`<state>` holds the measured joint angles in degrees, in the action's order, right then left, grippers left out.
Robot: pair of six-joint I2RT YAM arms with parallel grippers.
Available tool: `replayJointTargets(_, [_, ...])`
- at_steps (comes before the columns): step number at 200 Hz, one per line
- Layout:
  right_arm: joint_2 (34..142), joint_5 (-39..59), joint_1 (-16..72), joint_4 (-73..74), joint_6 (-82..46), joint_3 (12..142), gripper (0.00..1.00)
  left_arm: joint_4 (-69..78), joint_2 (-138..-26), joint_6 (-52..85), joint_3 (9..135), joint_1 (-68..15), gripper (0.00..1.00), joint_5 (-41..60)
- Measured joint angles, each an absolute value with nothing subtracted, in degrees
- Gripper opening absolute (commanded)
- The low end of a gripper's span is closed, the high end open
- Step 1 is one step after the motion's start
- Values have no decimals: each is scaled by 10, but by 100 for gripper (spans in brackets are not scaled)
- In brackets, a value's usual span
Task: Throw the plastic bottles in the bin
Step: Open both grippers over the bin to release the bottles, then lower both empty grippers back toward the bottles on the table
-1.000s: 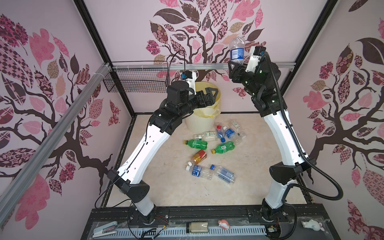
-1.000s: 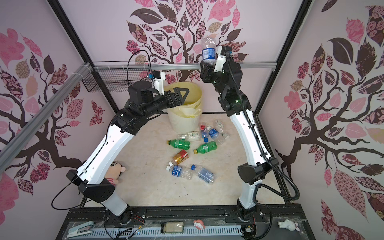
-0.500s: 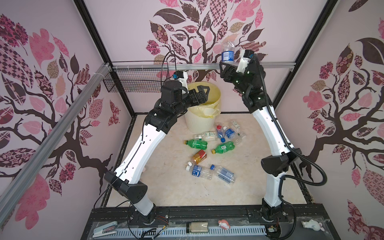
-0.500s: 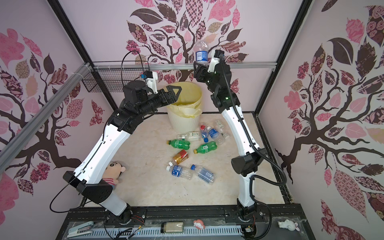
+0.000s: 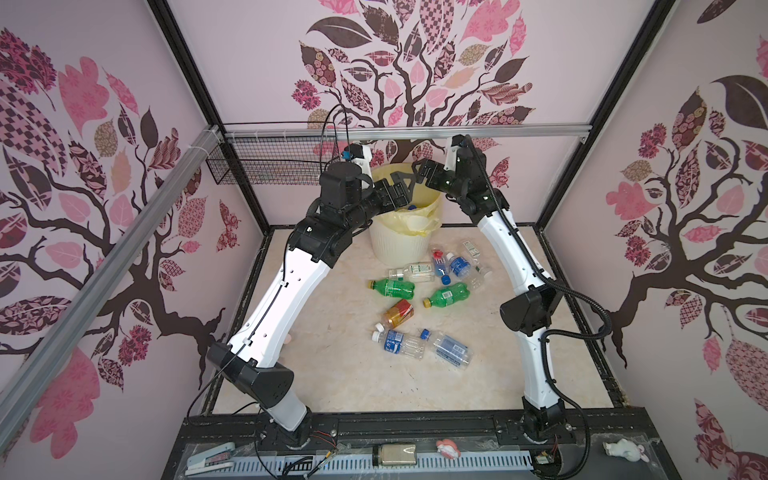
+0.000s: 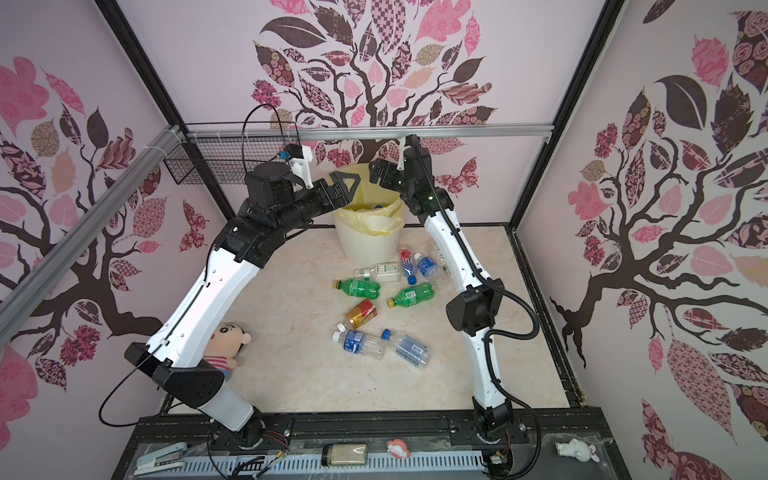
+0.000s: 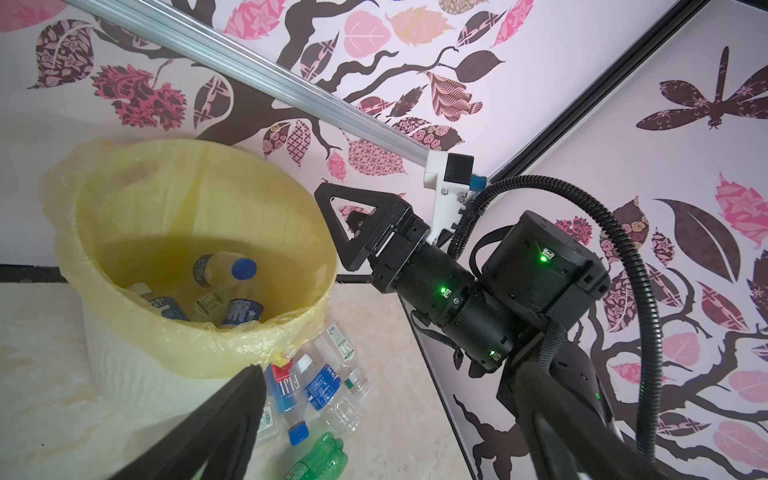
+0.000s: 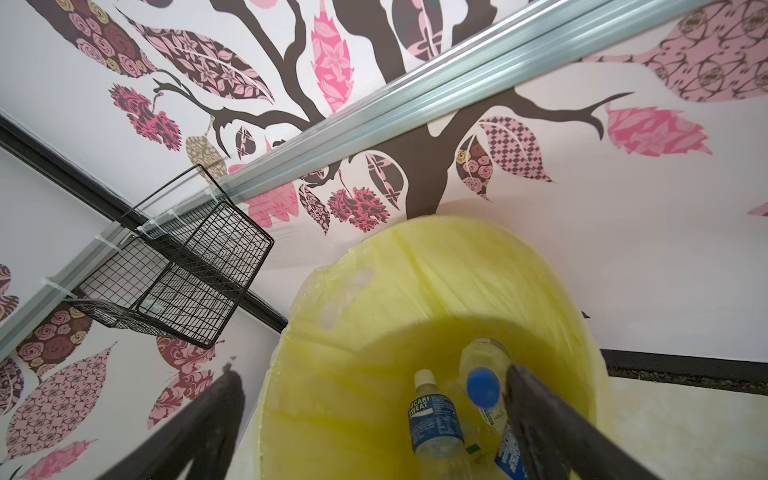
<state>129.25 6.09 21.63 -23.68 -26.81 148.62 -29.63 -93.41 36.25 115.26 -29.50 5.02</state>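
Plastic bottles (image 5: 446, 296) are the job, and one has just gone in. The right gripper (image 8: 370, 374) carried a clear bottle high above the back rail (image 5: 457, 129) a second ago. Now it hangs over the bin (image 5: 399, 249) with its fingers (image 8: 540, 415) spread wide and nothing between them. Below it in the right wrist view, a blue-capped bottle (image 8: 484, 384) leans among others inside the yellow liner (image 8: 374, 324), beside one marked Pocari Sweat (image 8: 434, 419). I judge it to be the one let go.

The left gripper (image 6: 344, 185) hovers at the bin's rim, close to the right gripper. Its fingers are also spread and empty, much as they were.

About ten bottles lie on the surface (image 5: 332, 374). A clear cluster sits just beside the bin's foot. Two green ones and an amber one lie nearer the middle, and two clear blue-labelled ones are close together towards the front.

So the drop looks finished, both arms are free, and most of the task remains. The next move is probably a descent for another bottle. The two grippers should part carefully, since they are crowded over the same opening.
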Motion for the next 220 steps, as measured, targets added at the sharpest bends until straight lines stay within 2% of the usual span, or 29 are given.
replayJointTargets(69, [1287,57,216,-244,-267,1481,100,-293,-934,376,1143,-295,97,55])
replayJointTargets(159, [1188,12,216,-324,-232,1412,100,-289,-932,407,1108,-296,97,63])
replayJointTargets(183, [1150,-9,214,-356,-215,1360,100,-290,-935,424,1090,-300,97,69])
replayJointTargets(220, [1074,-26,197,-370,-203,1214,100,-290,-954,436,1091,-325,97,70])
